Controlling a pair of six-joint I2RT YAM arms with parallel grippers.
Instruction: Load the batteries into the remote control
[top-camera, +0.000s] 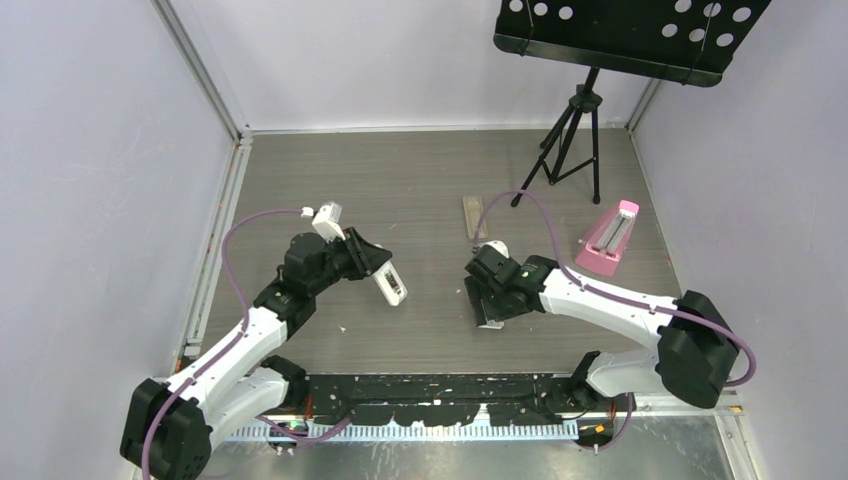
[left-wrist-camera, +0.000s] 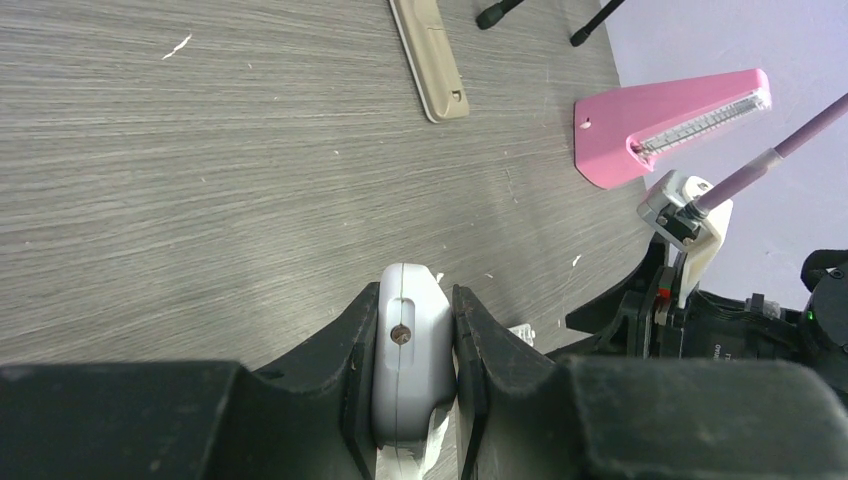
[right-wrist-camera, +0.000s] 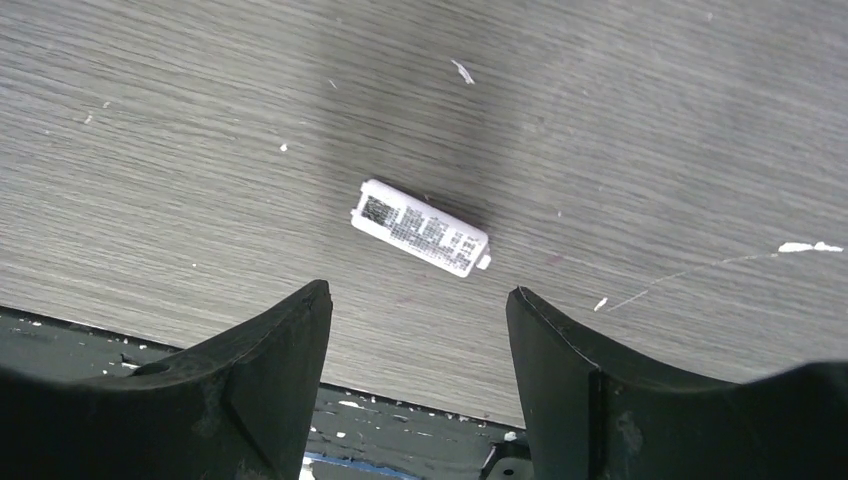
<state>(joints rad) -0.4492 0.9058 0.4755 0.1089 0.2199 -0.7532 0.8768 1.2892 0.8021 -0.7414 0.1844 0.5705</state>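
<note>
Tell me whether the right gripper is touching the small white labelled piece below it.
Apart. The right wrist view shows the right gripper open, with bare tabletop between the small white labelled piece and both fingers.

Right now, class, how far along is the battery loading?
Done: nothing visible. In hand: left gripper clamps a white bar; right gripper hangs open above a small white labelled piece on the table. Left: the beige remote control lies untouched, no batteries in view.

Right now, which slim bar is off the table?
The white remote, clamped in the left gripper; the tan bar lies flat on the table beyond the right gripper.
</note>
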